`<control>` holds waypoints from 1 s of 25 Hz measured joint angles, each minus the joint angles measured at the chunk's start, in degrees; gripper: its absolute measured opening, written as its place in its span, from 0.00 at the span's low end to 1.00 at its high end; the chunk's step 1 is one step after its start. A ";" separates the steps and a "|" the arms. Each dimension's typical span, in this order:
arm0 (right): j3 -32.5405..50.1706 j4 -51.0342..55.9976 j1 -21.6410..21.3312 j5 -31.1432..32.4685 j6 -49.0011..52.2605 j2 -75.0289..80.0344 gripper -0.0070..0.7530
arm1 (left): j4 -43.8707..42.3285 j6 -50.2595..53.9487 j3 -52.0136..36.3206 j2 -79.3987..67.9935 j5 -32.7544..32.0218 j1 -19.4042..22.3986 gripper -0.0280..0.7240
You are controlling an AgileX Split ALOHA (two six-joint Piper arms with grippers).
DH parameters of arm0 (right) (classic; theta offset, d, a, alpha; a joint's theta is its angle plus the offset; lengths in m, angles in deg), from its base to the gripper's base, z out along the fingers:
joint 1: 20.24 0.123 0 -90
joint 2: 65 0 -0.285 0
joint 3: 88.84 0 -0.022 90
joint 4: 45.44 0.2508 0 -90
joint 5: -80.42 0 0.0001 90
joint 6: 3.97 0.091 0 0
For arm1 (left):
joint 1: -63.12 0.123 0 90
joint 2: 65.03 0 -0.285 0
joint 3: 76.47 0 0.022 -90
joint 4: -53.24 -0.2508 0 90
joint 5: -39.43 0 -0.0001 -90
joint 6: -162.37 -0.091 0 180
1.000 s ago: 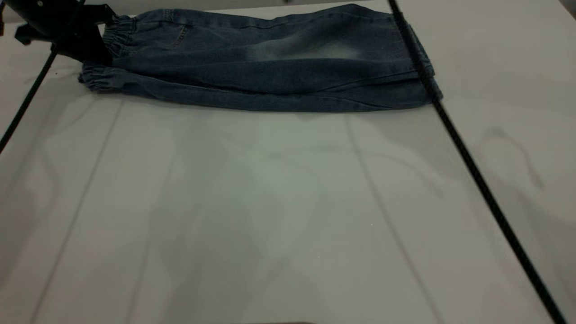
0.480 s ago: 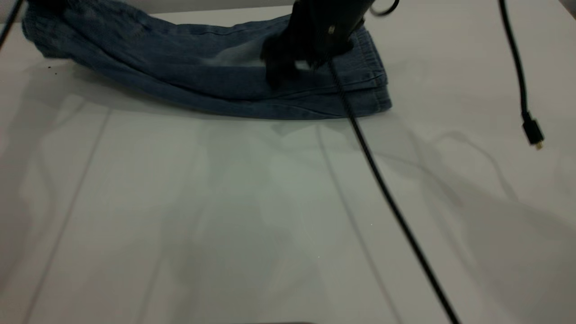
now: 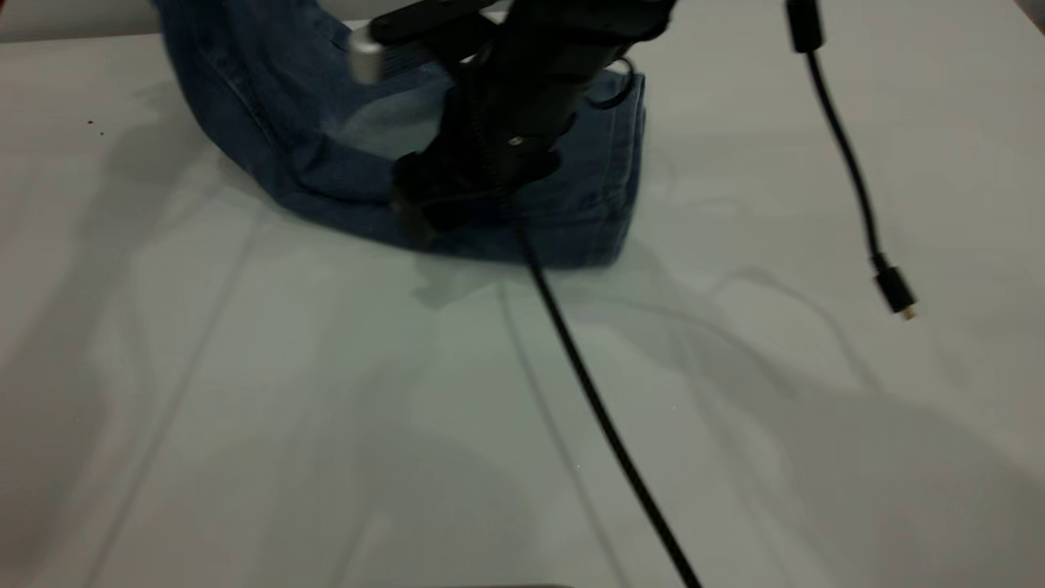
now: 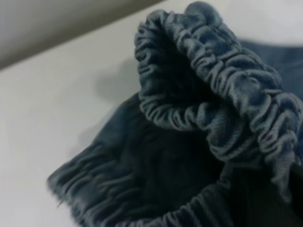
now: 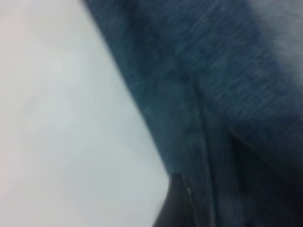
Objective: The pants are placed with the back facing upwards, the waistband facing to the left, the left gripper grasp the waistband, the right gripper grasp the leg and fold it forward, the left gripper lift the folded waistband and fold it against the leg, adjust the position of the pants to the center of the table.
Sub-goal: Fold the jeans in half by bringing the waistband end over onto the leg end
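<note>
A: The right gripper [image 3: 424,200] is down on the pants [image 3: 571,204] near the table's [image 3: 245,408] far edge; whether it's pinching, I can't tell.

B: And the left?

A: Out of shot outside, though its camera sits close on the waistband [image 4: 222,94], raised.

B: Denim's soft, floppy, fairly heavy. Grip the ruched elastic; it won't slip.

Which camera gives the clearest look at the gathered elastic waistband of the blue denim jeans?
The left wrist view: the ruched dark-blue elastic waistband fills it, bunched and lifted off the white table. The exterior view cuts it off at the top edge; the right wrist view shows only plain denim and a seam.
</note>
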 joint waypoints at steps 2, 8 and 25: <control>-1.19 0.28 0.52 3.56 0.21 -0.84 0.73 | 0.00 -0.05 1.23 0.00 -0.40 -2.08 0.14; -4.60 0.22 -5.30 17.91 0.63 -12.86 0.73 | 0.68 -0.42 4.56 0.00 -3.97 -4.62 0.14; -4.96 2.09 -28.91 26.43 0.69 -34.25 0.73 | 1.84 -12.59 5.07 -6.91 -5.69 -26.65 0.15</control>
